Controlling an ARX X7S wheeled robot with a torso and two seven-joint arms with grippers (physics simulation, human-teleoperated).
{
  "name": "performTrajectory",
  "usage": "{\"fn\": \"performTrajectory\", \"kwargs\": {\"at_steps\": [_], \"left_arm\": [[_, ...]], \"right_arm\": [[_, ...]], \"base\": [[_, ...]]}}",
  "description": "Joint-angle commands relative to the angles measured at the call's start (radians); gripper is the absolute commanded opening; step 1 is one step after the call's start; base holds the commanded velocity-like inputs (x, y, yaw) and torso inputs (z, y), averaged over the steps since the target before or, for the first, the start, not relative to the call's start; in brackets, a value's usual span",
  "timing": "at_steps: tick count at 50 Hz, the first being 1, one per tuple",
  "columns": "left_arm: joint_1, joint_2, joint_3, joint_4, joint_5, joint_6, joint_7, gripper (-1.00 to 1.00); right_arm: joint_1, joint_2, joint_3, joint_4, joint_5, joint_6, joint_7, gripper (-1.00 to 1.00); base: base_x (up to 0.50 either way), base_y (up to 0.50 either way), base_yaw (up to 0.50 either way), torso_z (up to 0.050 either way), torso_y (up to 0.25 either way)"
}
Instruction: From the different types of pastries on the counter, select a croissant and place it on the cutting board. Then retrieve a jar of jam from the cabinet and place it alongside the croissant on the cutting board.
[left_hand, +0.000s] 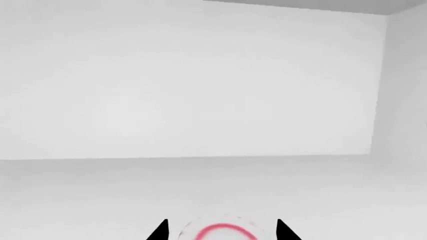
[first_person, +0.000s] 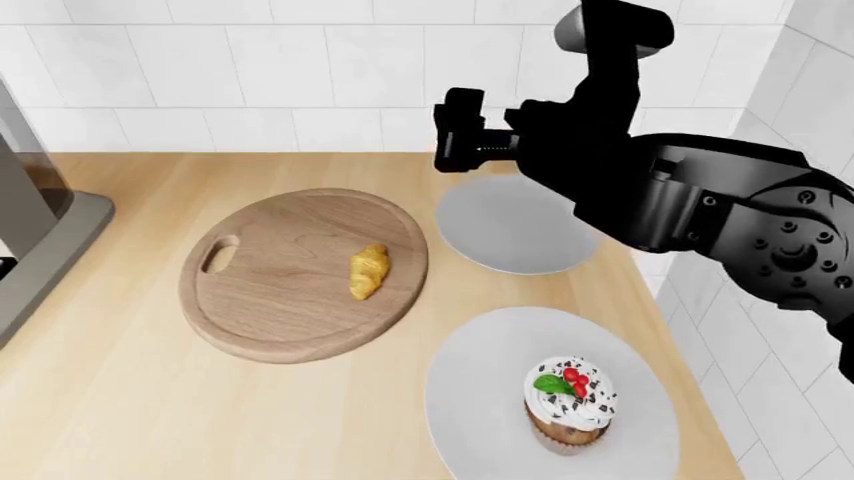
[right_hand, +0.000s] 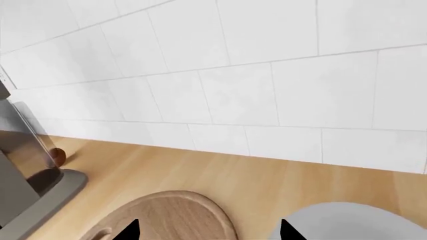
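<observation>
Looking through the left wrist view, pale white cabinet walls (left_hand: 200, 85) fill the frame, and at the bottom edge the two black fingertips of the left gripper (left_hand: 223, 232) stand on either side of the jar of jam (left_hand: 223, 231); only its white lid ringed in red shows. The tips flank the lid closely, but whether they press it cannot be told.

From the head view, the croissant (first_person: 368, 272) lies on the cutting board (first_person: 287, 290), right of the board's centre, with the oval handle hole toward the left. A bare grey plate (first_person: 514, 225) sits at centre right, and a second plate (first_person: 481, 400) at lower right carries the cupcake (first_person: 571, 405). The right arm (first_person: 694, 200) crosses the upper right of the counter (first_person: 120, 400); its gripper faces away.

At the bottom edge of the right wrist view, the right gripper (right_hand: 208, 232) shows two black tips spread wide with nothing between them, above the cutting board's rim (right_hand: 180, 210) and the grey plate (right_hand: 353, 220). White wall tiles (right_hand: 233, 75) fill the upper frame; a grey appliance (right_hand: 27, 185) stands at the left.
</observation>
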Motion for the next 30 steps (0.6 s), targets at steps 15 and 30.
{"fn": "performTrajectory", "kwargs": {"at_steps": [15, 30], "left_arm": [[-0.041, 0.029, 0.541, -0.161, -0.401, 0.030, 0.146, -1.00], [-0.008, 0.000, 0.193, 0.214, -0.181, -0.011, 0.247, -1.00]], "right_arm": [[0.001, 0.008, 0.007, -0.011, 0.004, 0.000, 0.008, 1.00], [0.010, 0.000, 0.008, -0.001, 0.002, 0.009, 0.009, 1.00]], "base": [[0.00, 0.00, 0.00, 0.000, 0.000], [0.00, 0.00, 0.00, 0.000, 0.000]]}}
